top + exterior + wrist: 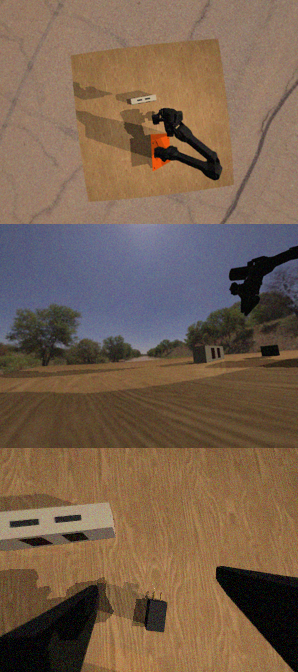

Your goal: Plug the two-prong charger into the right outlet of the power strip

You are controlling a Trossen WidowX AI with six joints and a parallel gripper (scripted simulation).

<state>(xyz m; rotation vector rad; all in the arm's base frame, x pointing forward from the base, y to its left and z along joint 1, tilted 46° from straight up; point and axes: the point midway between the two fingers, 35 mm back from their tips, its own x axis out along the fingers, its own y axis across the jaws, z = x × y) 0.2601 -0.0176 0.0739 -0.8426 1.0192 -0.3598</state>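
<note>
The charger [270, 350] [157, 615] is a small black block lying on the wooden table, its thin prongs pointing towards the power strip's side of the wrist view. The arm hides it in the top view. The power strip [152, 97] [200, 355] [97, 518] is a pale block with dark slots on its top and on the side facing the charger. It lies beyond the charger, to the upper left in the wrist view. My gripper [245, 313] [158, 581] is open and empty, pointing down above the charger. The charger appears between the spread fingers, slightly nearer the left one.
The wooden table [194, 69] carries the strip. An orange plate [156, 164] lies under the arm's base. The folded arm [195, 141] reaches over the table's lower right in the top view. Dark shadows of the arm fall left of it, near the strip.
</note>
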